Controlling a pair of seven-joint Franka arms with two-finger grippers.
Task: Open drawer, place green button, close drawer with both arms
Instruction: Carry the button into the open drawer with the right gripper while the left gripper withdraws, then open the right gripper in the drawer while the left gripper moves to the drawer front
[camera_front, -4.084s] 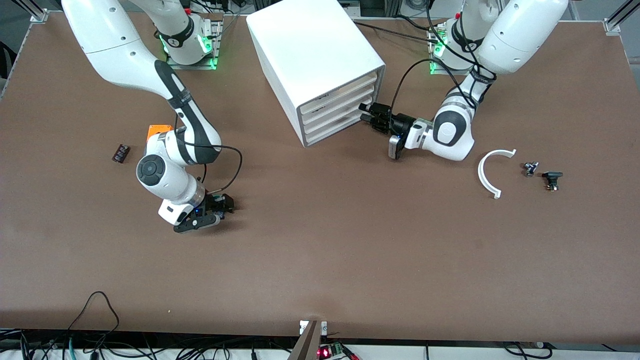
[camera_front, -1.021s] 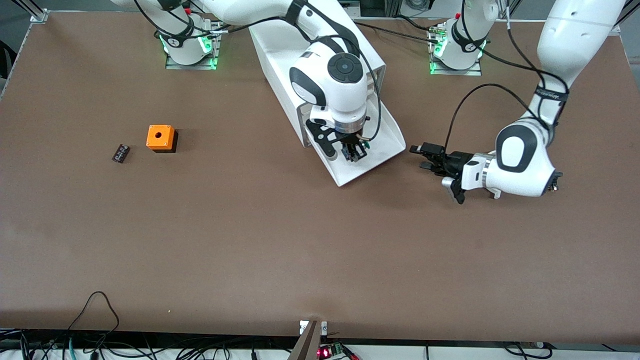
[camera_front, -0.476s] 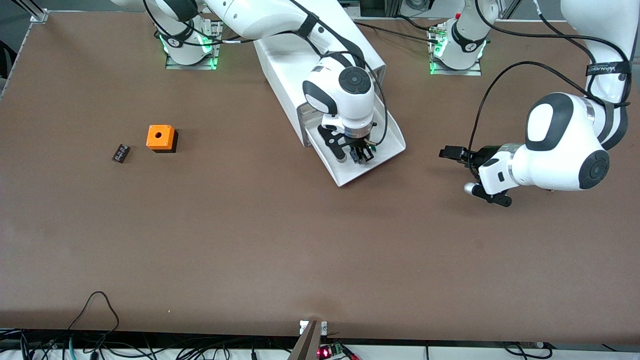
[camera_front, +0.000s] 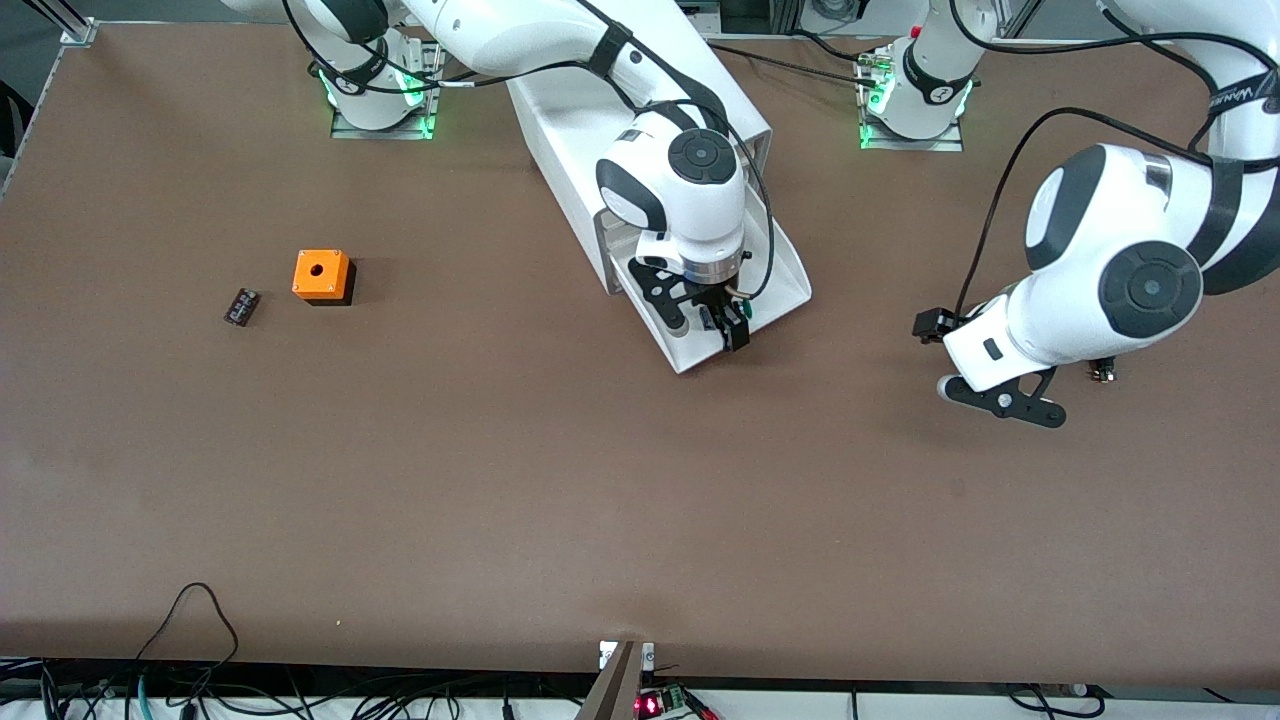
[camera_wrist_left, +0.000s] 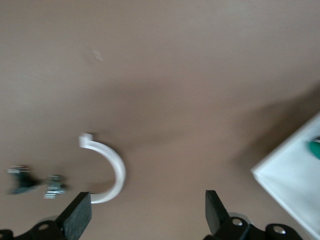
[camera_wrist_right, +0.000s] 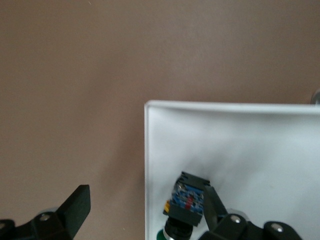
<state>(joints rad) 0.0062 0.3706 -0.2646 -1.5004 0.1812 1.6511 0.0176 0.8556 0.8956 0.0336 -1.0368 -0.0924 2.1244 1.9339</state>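
Two arms are working at one table. One white cabinet is standing near the bases, its lowest drawer pulled out toward the front camera. One button is lying inside that drawer, close to the middle of the drawer's front edge, green cap and dark body showing in the right wrist view. The right gripper is hanging over the drawer's front edge with its fingers spread apart, one finger out over bare table and the other just beside the button, gripping nothing. The left gripper is hovering over bare table toward the left arm's end, fingers wide apart and empty.

One white curved piece and two small dark parts are lying near it. One orange cube and one small black part are sitting toward the right arm's end, well apart from the drawer. The wide stretch of table nearer the camera is lying open.
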